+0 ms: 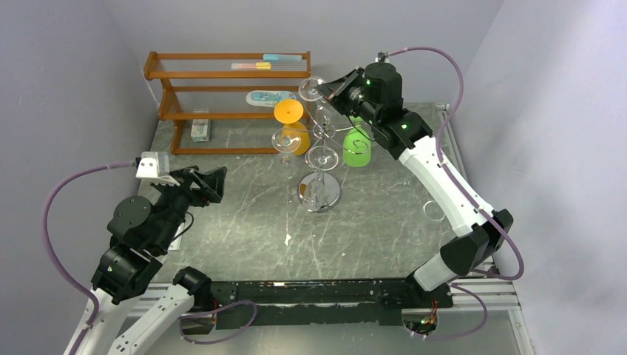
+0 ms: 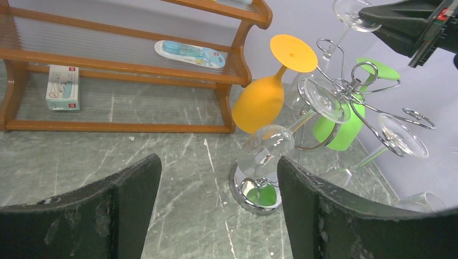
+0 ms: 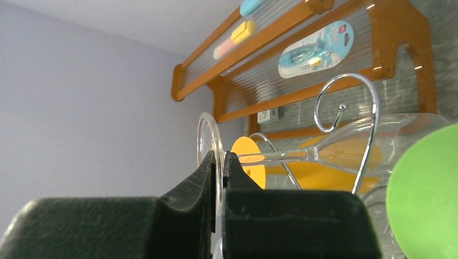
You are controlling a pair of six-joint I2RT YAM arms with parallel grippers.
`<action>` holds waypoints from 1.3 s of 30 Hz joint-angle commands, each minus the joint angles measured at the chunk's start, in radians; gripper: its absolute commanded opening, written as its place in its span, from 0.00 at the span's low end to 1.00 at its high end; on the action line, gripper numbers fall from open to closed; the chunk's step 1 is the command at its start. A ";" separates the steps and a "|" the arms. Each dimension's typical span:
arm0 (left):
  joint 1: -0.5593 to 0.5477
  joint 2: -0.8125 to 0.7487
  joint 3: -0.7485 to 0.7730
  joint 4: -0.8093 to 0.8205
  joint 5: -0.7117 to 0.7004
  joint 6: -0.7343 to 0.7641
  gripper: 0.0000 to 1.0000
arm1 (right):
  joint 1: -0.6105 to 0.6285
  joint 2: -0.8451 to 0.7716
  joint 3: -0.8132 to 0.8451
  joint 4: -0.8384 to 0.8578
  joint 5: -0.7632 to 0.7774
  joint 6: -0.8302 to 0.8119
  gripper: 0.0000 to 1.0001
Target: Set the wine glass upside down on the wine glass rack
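On the grey marbled table point(image 1: 244, 214) we see the chrome wine glass rack point(image 1: 323, 194) standing. Our left gripper point(image 2: 219, 164) hangs empty, jaws spread wide. Our right gripper point(image 3: 219, 162) pinches the clear wine glass point(image 3: 335, 150) by its foot, at the rack's upper loops.

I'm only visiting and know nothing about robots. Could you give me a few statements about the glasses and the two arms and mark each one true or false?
1. The right fingers pinch the round foot of a clear wine glass. True.
2. The left fingers grip a glass too. False: they are spread open with nothing between them.
3. An orange glass hangs upside down on the chrome wire rack. True.
4. The green glass hangs the right way up. False: it hangs upside down, foot on top.
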 commanded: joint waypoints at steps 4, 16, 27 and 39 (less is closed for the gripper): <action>-0.004 -0.012 -0.005 -0.022 -0.028 -0.008 0.82 | -0.011 -0.064 -0.005 -0.020 0.134 -0.040 0.00; -0.003 -0.019 -0.011 0.005 0.008 -0.005 0.89 | -0.037 -0.030 -0.012 0.045 0.164 -0.122 0.00; -0.003 -0.012 -0.012 0.006 0.017 0.000 0.94 | -0.084 0.027 -0.011 0.092 0.063 -0.141 0.00; -0.004 -0.009 -0.017 0.014 0.025 0.001 0.94 | -0.099 0.088 0.014 0.080 -0.073 -0.143 0.11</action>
